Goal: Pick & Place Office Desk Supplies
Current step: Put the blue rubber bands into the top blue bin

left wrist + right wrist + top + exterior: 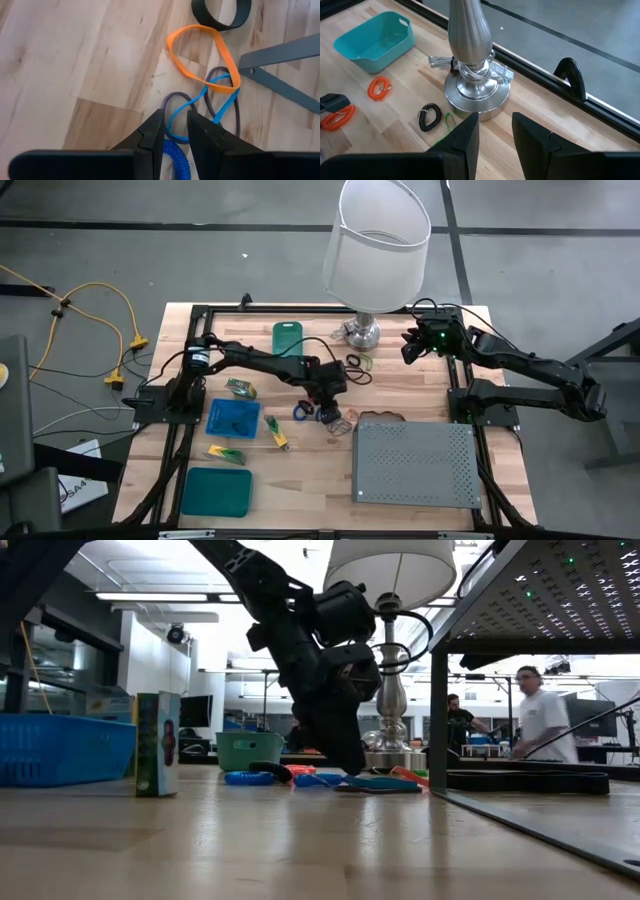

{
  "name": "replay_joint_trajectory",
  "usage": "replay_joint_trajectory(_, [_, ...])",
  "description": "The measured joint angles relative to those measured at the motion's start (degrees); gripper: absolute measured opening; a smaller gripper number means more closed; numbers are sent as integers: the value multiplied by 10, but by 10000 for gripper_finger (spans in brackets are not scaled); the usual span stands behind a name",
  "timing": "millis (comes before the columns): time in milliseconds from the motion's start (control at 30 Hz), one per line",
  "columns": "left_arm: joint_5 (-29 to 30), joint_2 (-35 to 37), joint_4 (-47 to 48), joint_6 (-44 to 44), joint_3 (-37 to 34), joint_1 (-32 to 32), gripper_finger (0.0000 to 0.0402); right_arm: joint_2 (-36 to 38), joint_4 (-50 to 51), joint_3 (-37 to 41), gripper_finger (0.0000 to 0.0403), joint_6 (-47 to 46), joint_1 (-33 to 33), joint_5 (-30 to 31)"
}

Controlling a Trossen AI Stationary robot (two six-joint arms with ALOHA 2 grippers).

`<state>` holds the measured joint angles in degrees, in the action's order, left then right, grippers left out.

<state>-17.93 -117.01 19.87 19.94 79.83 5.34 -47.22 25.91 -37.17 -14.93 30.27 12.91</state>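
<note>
Jaws of the left gripper (174, 131) stand slightly apart, tips down at the table (300, 480), with a thin blue band (210, 107) running into the narrow gap between them; whether they pinch it cannot be told. Just beside the tips lies a coiled blue loop (176, 160). Ahead of the jaws the blue band crosses a purple band (186, 100), and an orange band (200, 55) overlaps both. Beyond that lies a black ring (220, 15), and to one side a corner of the grey perforated box (415, 465). Seen from above, the left gripper (330, 412) sits just beside the box's near corner, with a blue tray (232, 418) and small yellow-and-green blocks (240, 388) farther off on the table.

Jaws of the right gripper (495, 132) stand apart and empty, held above the table near the lamp base (475, 92). Near them lie a black coil (430, 117), an orange coil (380, 88) and, farther out, a teal bin (375, 42). From above, the right gripper (412, 345) is just beside the lamp (375, 245).
</note>
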Motion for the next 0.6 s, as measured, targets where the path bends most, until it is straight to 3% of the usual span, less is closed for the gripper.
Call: replay_joint_trajectory(600, [19,0,18,-20,0,0,79,0,0,0,105,0,0,0])
